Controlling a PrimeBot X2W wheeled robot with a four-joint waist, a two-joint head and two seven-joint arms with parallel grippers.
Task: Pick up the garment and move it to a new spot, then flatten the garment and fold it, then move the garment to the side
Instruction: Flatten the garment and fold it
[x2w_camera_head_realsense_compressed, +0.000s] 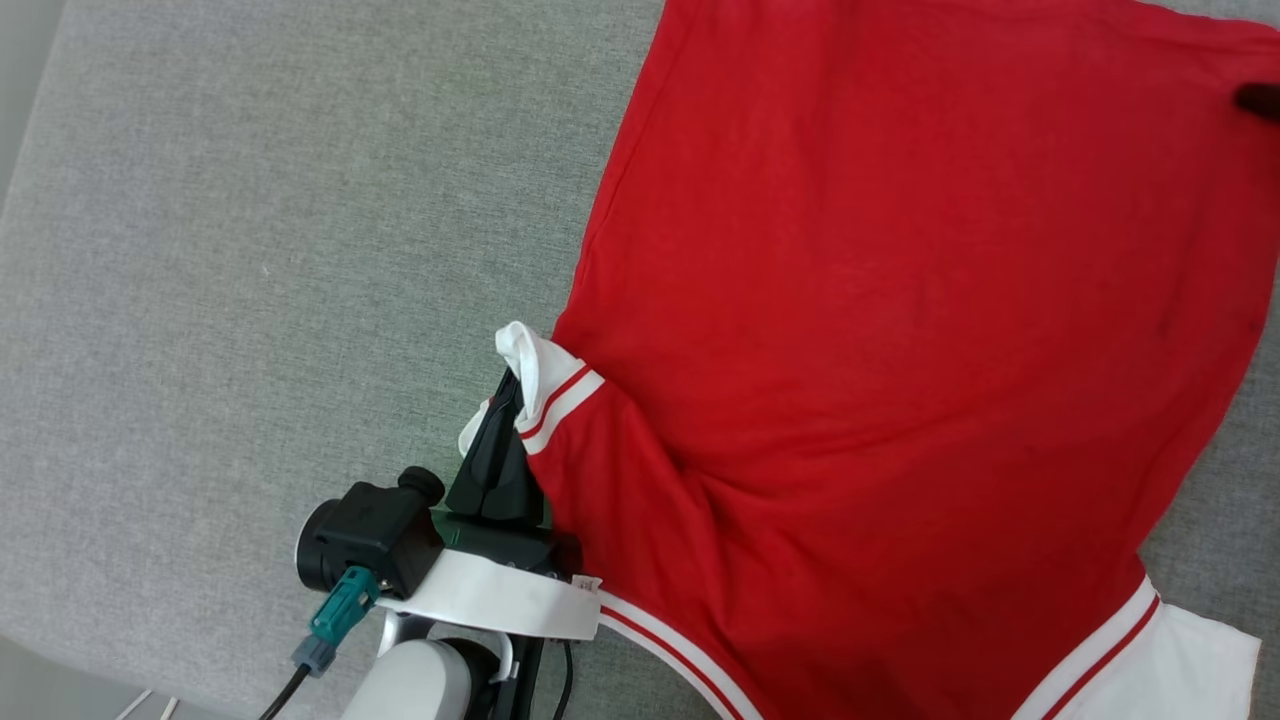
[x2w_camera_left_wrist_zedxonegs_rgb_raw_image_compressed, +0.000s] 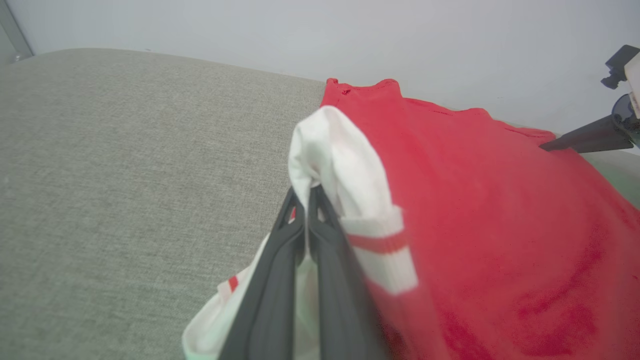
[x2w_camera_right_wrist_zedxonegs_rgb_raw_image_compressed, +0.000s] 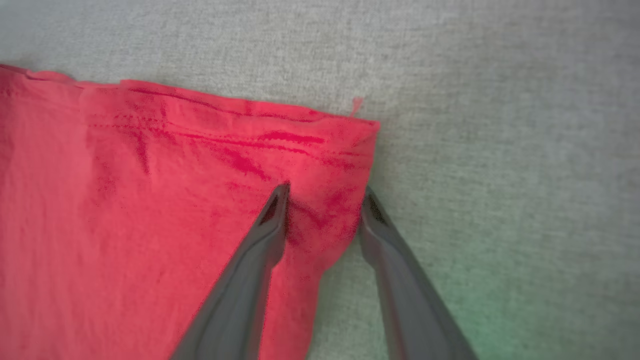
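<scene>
The left gripper (x2w_camera_head_realsense_compressed: 508, 388), by the near edge of the grey fabric surface (x2w_camera_head_realsense_compressed: 250, 300), is clamped tight on the white, red-striped sleeve (x2w_camera_head_realsense_compressed: 545, 385) of the red garment (x2w_camera_head_realsense_compressed: 900, 350). The garment lies spread, plain red side up, across the surface's right half, hem toward the far edge. At the hem's right corner, the right gripper (x2w_camera_right_wrist_zedxonegs_rgb_raw_image_compressed: 327, 190) has its fingers apart, straddling the cloth.
</scene>
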